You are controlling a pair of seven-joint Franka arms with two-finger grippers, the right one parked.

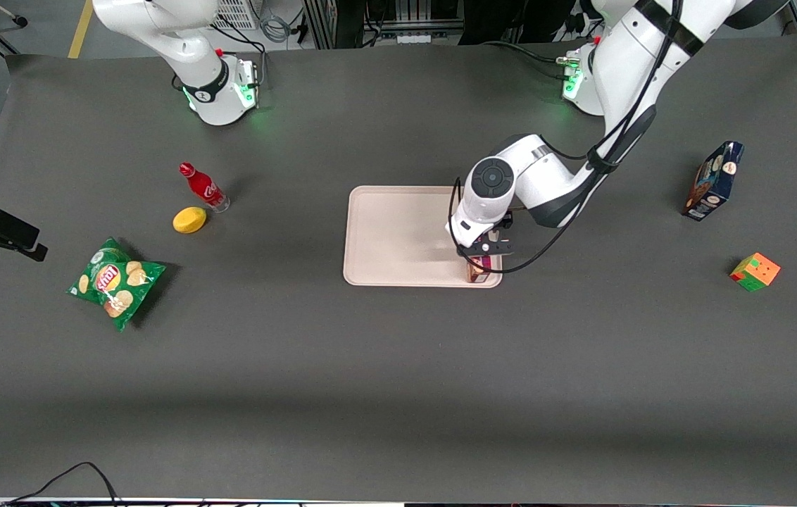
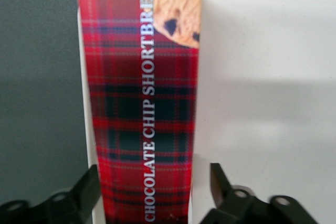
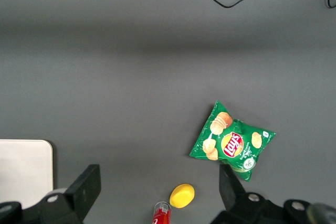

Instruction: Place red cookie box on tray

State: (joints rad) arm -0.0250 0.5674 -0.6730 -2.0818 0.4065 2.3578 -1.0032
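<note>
The red cookie box [image 2: 144,103], a long dark-red plaid carton with a cookie picture, lies on the cream tray [image 2: 262,103] along the tray's edge toward the working arm's end. In the front view only its near end [image 1: 479,270] shows, at the tray's [image 1: 398,236] near corner; the arm hides the remainder. My left gripper [image 1: 486,252] hovers just over that end. Its fingers [image 2: 220,182] straddle the box, open, with a clear gap on one side. In the wrist view the gripper [image 2: 153,184] is centred on the carton.
A dark-blue cookie box [image 1: 714,181] and a colour cube [image 1: 755,272] sit toward the working arm's end. Toward the parked arm's end are a red bottle [image 1: 203,187], a yellow lemon [image 1: 189,220] and a green chips bag [image 1: 115,282].
</note>
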